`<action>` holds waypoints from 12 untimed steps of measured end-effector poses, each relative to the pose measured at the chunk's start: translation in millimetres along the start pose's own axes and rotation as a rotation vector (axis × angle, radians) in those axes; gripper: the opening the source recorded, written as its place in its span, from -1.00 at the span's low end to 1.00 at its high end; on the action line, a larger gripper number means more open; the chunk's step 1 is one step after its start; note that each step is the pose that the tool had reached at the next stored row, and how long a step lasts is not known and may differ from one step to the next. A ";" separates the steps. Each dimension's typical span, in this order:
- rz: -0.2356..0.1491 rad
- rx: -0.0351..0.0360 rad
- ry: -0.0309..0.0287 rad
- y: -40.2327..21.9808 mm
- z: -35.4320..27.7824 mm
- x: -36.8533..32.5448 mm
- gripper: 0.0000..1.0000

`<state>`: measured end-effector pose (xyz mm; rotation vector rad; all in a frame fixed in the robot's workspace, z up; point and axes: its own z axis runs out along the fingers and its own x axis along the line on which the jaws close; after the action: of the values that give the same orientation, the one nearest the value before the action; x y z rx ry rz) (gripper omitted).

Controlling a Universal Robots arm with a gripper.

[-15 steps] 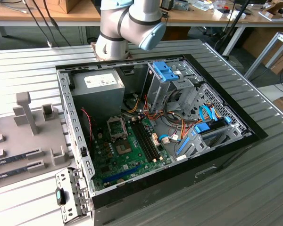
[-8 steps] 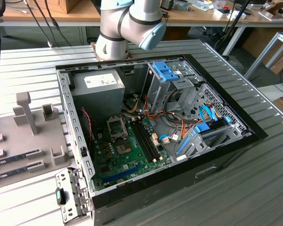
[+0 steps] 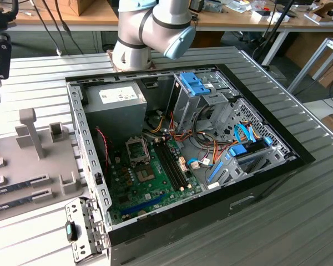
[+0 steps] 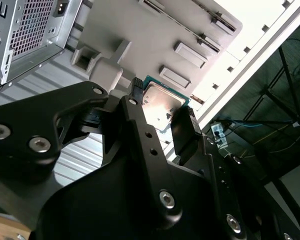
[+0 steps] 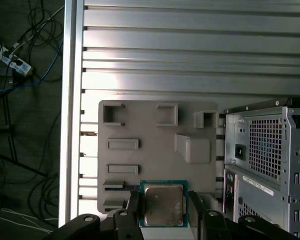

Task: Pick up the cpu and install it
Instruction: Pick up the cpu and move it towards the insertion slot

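Gripper (image 4: 161, 106) is clamped onto the cpu (image 5: 163, 204), pinching two opposite edges, up over the grey parts tray (image 5: 155, 130).

No readable text; print on the white label (image 3: 117, 95) of the power supply (image 3: 114, 119) illegible.

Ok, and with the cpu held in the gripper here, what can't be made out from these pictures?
- The cpu's underside: it faces away in both wrist views.
- Its two gripped edges: covered by the gripper's fingers in both wrist views.
- What is in the socket on the motherboard: too small in the exterior view.
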<state>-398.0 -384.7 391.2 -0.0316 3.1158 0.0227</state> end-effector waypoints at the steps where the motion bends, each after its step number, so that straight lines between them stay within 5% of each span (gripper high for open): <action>1: 0.000 0.0000 0.0000 0.0 0.0 -1.2 -0.05; 12: 0.000 0.0001 0.0001 -0.3 0.3 -13.3 -0.05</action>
<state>-384.7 -384.7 391.2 -0.0317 3.1158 0.0226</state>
